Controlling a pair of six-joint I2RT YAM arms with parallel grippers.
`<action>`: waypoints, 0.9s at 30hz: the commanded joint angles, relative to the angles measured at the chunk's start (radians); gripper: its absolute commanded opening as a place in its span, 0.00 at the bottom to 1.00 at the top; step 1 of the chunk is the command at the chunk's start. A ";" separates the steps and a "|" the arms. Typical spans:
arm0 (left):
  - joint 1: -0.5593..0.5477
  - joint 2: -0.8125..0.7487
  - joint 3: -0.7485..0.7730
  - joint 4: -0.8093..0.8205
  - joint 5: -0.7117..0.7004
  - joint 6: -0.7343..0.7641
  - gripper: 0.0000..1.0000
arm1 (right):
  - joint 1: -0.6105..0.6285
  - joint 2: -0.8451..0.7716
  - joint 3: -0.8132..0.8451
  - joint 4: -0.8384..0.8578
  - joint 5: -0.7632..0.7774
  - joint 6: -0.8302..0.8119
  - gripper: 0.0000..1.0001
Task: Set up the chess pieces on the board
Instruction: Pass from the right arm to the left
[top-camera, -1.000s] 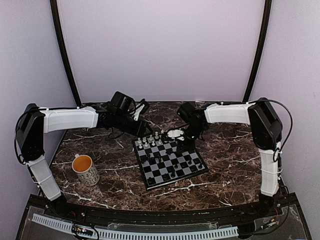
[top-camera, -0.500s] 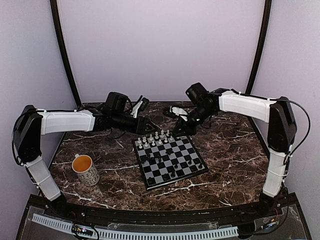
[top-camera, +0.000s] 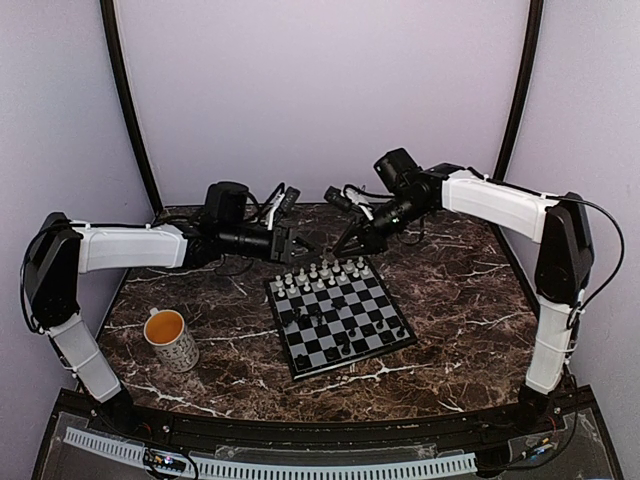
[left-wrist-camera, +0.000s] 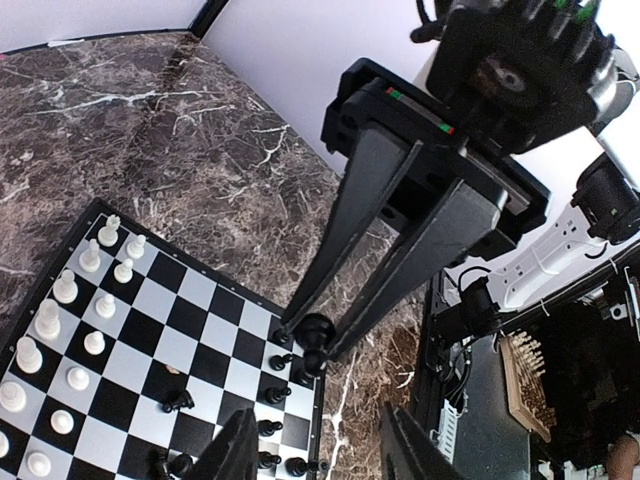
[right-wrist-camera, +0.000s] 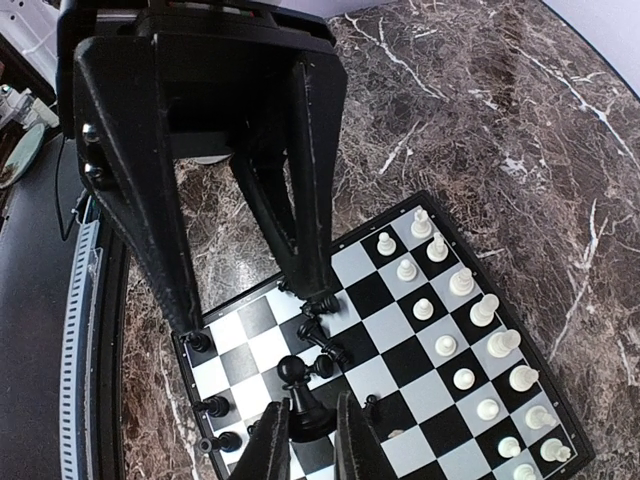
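Top view, left claw: fingers apart, nothing between them; it hangs over the marble tabletop
Top view, right claw: tips point down toward the board's far edge; grip too small to read here
Top view, board: in front of and below both claws; white pieces nearest the claws, black pieces farther from them
Top view, mug: well left of the left claw
Left wrist view: own fingers spread; right claw straight ahead, clamped on one black piece; board below and to the left
Right wrist view: own tips pinch the black piece; left claw opposite, fingers wide; board beneath both
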 joint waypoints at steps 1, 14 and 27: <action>0.006 -0.018 -0.005 0.054 0.077 -0.028 0.45 | 0.017 0.014 0.024 0.000 -0.038 0.014 0.13; 0.005 0.018 0.014 0.055 0.136 -0.054 0.34 | 0.045 0.037 0.067 -0.021 -0.044 0.012 0.13; 0.005 0.023 0.016 0.047 0.133 -0.056 0.19 | 0.064 0.035 0.068 -0.034 -0.029 -0.011 0.13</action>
